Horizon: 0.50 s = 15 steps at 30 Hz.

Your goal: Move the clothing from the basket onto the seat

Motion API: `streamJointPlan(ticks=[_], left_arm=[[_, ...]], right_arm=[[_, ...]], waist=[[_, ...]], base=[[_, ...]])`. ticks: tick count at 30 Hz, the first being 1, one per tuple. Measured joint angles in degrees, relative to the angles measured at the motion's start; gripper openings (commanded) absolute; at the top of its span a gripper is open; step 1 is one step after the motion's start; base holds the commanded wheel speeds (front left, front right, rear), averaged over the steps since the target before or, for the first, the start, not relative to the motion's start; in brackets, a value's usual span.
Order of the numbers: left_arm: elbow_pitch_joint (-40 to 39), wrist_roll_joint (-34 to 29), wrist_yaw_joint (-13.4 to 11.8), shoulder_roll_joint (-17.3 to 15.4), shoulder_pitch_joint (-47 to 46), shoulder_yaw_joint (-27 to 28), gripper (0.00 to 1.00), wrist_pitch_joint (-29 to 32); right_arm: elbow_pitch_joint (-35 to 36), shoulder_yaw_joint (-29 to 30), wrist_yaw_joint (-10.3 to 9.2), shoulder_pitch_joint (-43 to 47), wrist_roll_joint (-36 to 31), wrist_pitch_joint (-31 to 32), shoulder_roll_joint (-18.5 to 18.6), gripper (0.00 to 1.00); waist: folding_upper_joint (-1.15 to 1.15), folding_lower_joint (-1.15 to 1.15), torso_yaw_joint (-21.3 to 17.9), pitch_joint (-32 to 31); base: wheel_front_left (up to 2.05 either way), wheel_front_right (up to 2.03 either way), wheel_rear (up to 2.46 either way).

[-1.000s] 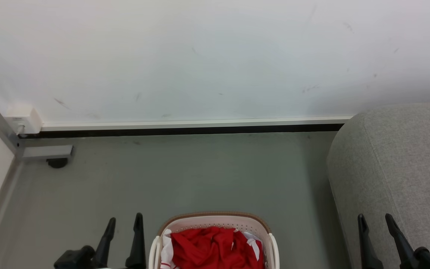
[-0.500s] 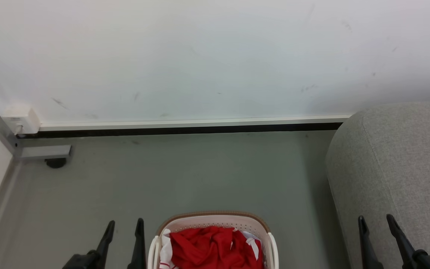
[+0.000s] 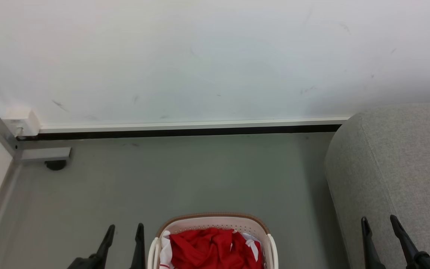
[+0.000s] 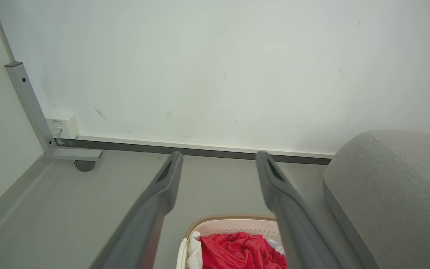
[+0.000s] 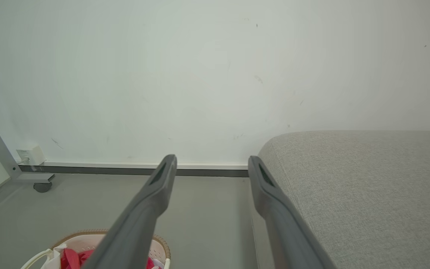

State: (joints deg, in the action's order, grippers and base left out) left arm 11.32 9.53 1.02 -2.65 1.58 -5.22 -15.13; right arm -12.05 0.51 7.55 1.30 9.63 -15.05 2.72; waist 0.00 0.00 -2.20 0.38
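Crumpled red clothing (image 3: 211, 247) with white trim fills the cream basket (image 3: 215, 221), which stands on the grey floor at the bottom middle of the head view. The same clothing (image 4: 237, 252) and basket (image 4: 233, 224) appear low in the left wrist view. The light grey seat (image 3: 398, 175) rises at the right. My left gripper (image 3: 124, 228) is open just left of the basket, holding nothing. My right gripper (image 3: 380, 221) is open over the seat's near edge, also holding nothing. From the right wrist, the seat (image 5: 368, 186) lies right of that gripper (image 5: 212, 161) and the basket (image 5: 159, 243) sits at the lower left.
A white wall with a dark baseboard (image 3: 185, 130) closes off the far side. At the left stands a grey metal frame leg (image 3: 43, 154) on a caster, with a white wall socket box (image 3: 19, 121) above it. Bare grey floor (image 3: 185, 175) lies between basket and wall.
Both grippers have sunk slightly lower in the head view, with less of them showing. The picture has shifted a little, so the camera moved. Basket and clothing stay put.
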Motion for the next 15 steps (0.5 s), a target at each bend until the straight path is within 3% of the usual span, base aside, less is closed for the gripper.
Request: streamJointPlan(ticks=[15], left_arm=[[-0.1,-0.1,0.2,0.0,0.2,1.1,1.0,0.0]], right_arm=[[0.0,-0.7,0.0,-0.1,0.6,0.0,0.0,1.0]], waist=[[0.0,0.0,-1.3,0.6]], base=[[0.0,0.0,0.0]])
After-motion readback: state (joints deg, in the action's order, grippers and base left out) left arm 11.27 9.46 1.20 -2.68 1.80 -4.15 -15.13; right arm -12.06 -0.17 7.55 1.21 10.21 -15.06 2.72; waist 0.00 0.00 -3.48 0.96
